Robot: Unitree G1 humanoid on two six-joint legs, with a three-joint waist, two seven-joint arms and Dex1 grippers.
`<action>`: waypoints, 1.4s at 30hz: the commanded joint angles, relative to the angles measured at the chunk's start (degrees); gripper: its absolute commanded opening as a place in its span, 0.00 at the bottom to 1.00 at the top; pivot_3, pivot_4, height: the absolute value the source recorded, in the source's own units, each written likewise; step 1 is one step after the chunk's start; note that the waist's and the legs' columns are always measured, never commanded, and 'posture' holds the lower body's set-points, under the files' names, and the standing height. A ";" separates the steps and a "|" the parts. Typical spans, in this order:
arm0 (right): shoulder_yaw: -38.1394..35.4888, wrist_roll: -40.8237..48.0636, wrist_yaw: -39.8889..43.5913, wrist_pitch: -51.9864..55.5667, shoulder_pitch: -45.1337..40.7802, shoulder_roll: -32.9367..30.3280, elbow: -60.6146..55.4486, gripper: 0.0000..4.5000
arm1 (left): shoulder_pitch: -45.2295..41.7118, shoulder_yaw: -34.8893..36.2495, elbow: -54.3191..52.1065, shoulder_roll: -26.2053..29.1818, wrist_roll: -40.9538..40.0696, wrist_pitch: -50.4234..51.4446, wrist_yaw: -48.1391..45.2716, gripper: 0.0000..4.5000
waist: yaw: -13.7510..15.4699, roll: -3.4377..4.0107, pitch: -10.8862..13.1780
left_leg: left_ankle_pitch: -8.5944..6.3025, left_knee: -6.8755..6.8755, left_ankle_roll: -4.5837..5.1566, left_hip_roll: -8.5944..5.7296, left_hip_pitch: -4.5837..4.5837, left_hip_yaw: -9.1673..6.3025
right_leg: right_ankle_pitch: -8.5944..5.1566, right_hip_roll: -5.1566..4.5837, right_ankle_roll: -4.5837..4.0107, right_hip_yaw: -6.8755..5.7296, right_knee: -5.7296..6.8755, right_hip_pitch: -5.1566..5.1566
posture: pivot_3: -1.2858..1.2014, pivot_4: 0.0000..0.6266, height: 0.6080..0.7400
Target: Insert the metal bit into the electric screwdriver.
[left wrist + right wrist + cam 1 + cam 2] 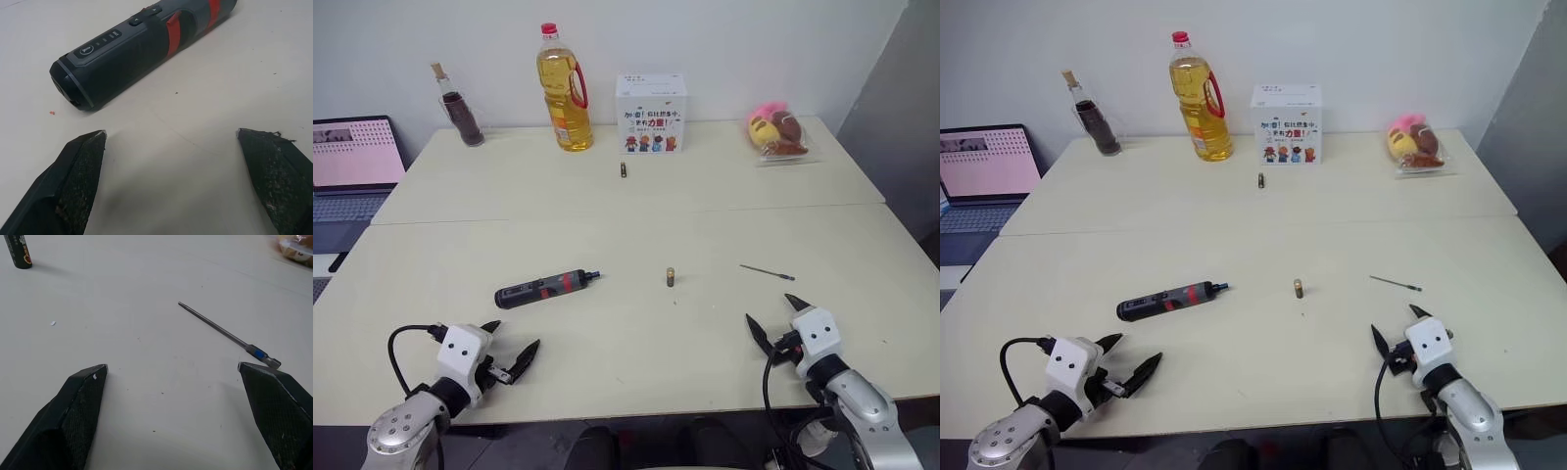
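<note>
Grey metal, the bit lies flat just beyond your right gripper, long axis diagonal to its spread, empty fingers. Your left gripper, likewise spread, sits near the screwdriver.

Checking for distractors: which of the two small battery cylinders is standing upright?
The nearer battery, between the electric screwdriver and the metal bit, stands upright. The far battery, near the box, lies flat.
</note>
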 commanded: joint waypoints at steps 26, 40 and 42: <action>-0.68 11.86 6.60 14.35 0.72 -0.45 -7.39 1.00 | 2.82 -1.67 -5.62 -0.26 -2.47 4.91 -2.23 0.99 | 0.06 -0.31 0.41 | -0.07 -0.13 -0.07 0.03 -0.77 0.07 | 0.44 0.00 0.67 -0.01 -0.82 -0.17 | 0.52 0.24 1.00; -1.24 15.99 9.75 18.09 1.28 -2.29 -12.68 1.00 | 3.55 -0.08 -15.33 4.90 -7.53 7.32 -8.67 0.99 | 0.52 -0.38 0.65 | -0.13 -0.04 0.04 -0.09 -0.95 0.01 | 0.49 -0.09 0.74 -0.07 -0.94 -0.25 | 0.52 0.24 1.00; -1.09 16.52 11.61 18.15 1.24 -3.72 -14.20 1.00 | 3.21 1.88 -19.09 7.97 -10.59 9.96 -11.02 0.99 | 0.51 -0.45 0.85 | -0.13 -0.04 0.04 -0.06 -0.99 -0.01 | 0.49 -0.05 0.73 -0.10 -0.92 -0.29 | 0.52 0.24 1.00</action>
